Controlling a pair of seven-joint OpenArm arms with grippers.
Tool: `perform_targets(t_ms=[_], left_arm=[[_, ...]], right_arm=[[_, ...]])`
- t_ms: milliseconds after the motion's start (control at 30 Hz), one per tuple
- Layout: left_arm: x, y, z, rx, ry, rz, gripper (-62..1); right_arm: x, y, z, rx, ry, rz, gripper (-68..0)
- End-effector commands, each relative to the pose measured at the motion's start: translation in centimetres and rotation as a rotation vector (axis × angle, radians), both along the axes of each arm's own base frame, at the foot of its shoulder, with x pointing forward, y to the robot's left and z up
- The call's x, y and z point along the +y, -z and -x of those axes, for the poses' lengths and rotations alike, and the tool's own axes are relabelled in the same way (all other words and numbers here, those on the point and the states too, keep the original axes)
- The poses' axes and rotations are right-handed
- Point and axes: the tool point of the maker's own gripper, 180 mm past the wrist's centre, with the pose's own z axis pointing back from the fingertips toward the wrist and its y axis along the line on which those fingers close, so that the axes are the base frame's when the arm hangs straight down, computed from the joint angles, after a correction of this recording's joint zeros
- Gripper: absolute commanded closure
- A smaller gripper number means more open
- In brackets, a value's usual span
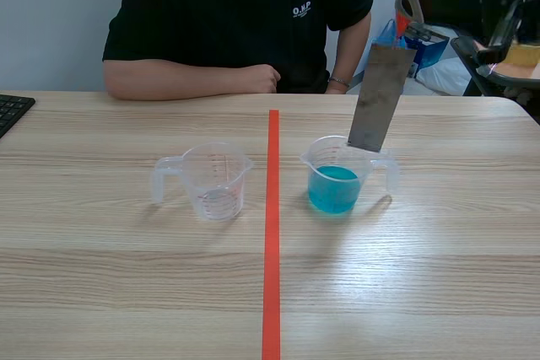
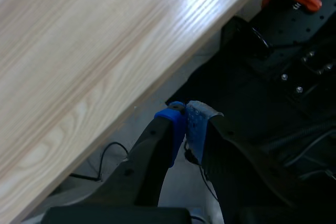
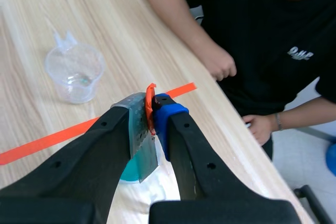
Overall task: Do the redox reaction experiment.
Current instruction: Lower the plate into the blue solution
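A grey metal strip [image 1: 380, 97] hangs tilted from my right gripper [image 1: 407, 27], raised at the scene's upper right; its lower end is over the far rim of a clear cup holding blue liquid [image 1: 335, 186]. In the right wrist view my right gripper [image 3: 151, 109] is shut on the metal strip [image 3: 142, 140], and the blue liquid [image 3: 131, 170] shows under it. An empty clear measuring cup [image 1: 214, 180] stands left of the red tape line, also seen as the empty cup [image 3: 74, 71]. My left gripper [image 2: 185, 114] is shut on nothing, off the table's edge.
A person in a black shirt sits across the table, a fist [image 1: 261, 79] resting near the far edge. A black keyboard [image 1: 12, 110] lies at the far left. The table's edge [image 2: 157, 85] runs beside my left gripper, with cables and black hardware below.
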Motion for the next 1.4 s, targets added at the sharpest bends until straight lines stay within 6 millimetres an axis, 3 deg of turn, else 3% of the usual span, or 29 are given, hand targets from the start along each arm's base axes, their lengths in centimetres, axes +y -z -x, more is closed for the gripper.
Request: perform_targets(t_ms=[0,300,667,1100,1367], left_arm=[[0.1,-0.6,-0.6,-0.026,-0.001,0.002,-2.7],[0.1,-0.5,-0.7,-0.027,-0.004,0.002,-2.7],[0.2,-0.5,-0.6,-0.024,-0.004,0.001,-2.7],[0.2,-0.4,-0.6,-0.022,-0.005,0.001,-2.7],[0.2,-0.4,-0.5,-0.021,-0.006,0.001,-2.7]], right_arm=[[-0.1,-1.3,0.0,-0.034,-0.006,-0.016,-0.8],[0.1,-1.0,-0.1,-0.028,-0.004,-0.032,-0.8],[-0.3,1.1,-0.5,0.000,0.027,-0.019,-0.8],[0.0,0.3,-0.5,-0.026,0.015,-0.063,-0.8],[-0.1,-1.4,-0.7,-0.069,0.011,-0.103,-0.8]])
